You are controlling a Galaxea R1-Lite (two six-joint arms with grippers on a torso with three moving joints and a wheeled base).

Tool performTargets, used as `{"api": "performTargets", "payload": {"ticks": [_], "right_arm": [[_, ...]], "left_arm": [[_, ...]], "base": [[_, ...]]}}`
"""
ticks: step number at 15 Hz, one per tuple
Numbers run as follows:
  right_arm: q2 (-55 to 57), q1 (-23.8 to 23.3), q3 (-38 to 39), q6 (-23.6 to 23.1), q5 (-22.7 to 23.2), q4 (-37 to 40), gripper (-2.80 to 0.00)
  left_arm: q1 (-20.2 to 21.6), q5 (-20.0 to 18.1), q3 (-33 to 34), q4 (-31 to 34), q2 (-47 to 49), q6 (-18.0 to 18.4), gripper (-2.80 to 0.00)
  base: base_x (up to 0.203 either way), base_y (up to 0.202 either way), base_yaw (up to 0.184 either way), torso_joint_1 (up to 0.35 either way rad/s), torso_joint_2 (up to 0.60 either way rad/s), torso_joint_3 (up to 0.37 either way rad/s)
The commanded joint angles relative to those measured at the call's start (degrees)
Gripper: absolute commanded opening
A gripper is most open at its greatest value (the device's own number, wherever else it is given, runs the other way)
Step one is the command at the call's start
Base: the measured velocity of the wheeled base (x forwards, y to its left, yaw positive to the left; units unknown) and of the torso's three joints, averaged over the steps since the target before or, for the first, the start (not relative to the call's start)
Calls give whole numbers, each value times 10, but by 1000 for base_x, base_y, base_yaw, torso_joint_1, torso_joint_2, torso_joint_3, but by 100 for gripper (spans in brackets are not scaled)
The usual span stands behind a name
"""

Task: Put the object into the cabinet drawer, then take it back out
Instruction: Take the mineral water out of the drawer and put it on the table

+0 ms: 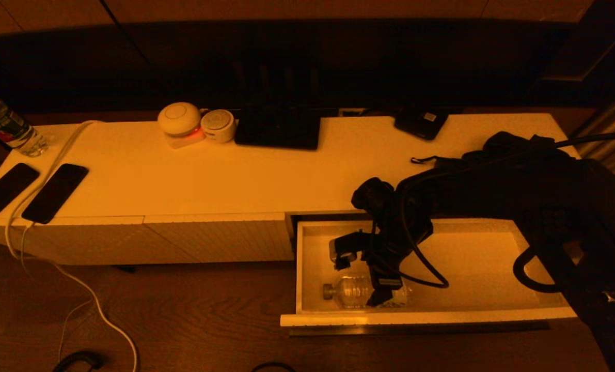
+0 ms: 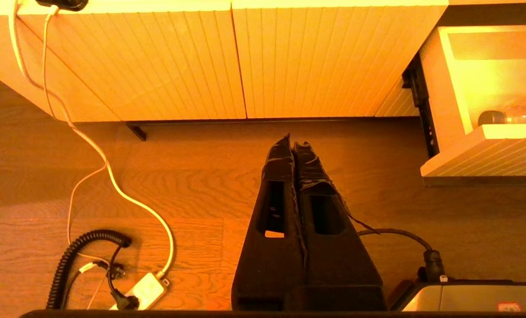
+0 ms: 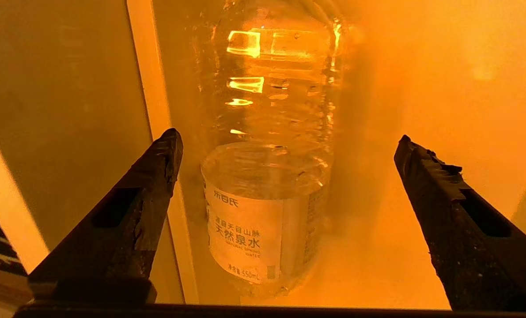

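Cabinet drawer (image 1: 493, 268) was pulled open at the robot's right end of the white cabinet (image 1: 235, 175). Water bottle (image 1: 356, 292) lay on its side on the drawer floor, against the front wall near the drawer's left corner, cap pointing toward the robot's left. In head view part of its body was hidden behind the right gripper (image 1: 361, 279); the cap end and much of the clear plastic showed.

Right gripper was down inside the drawer, directly over the bottle. Right wrist view: bottle (image 3: 267, 176) sat between the two fingers (image 3: 157, 176), which were spread wide with a gap on both sides, touching nothing. Label end was nearest the camera, and the cap end ran off the edge of the picture. Fingertip height above the drawer floor couldn't be read.

Left gripper (image 2: 293, 145) was parked low over the wood floor (image 2: 179, 185) in front of the ribbed cabinet fronts (image 2: 245, 57), fingers pressed together, holding nothing. It was out of the head view. From the left wrist view only a corner of the drawer (image 2: 448, 88) showed, with the bottle's dark cap (image 2: 491, 117) just above the front wall.

On the cabinet top:
- second bottle (image 1: 5, 126), cut off by the frame edge
- two phones (image 1: 54, 192)
- two round devices (image 1: 193, 124)
- dark flat item (image 1: 278, 126) and another dark item (image 1: 421, 121), too dim to identify

White cable (image 1: 54, 155) ran off the top down to the floor.
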Motion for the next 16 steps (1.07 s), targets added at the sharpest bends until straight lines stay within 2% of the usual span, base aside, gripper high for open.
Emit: {"api": "performTargets", "payload": {"ticks": [1, 16], "right_arm": [[4, 1, 0, -5, -1, 5, 0], [13, 2, 1, -2, -2, 11, 0]], "left_arm": [[0, 0, 0, 0, 0, 0, -280], [0, 0, 0, 0, 0, 0, -280]], "base": [[0, 0, 0, 0, 0, 0], [0, 0, 0, 0, 0, 0]]}}
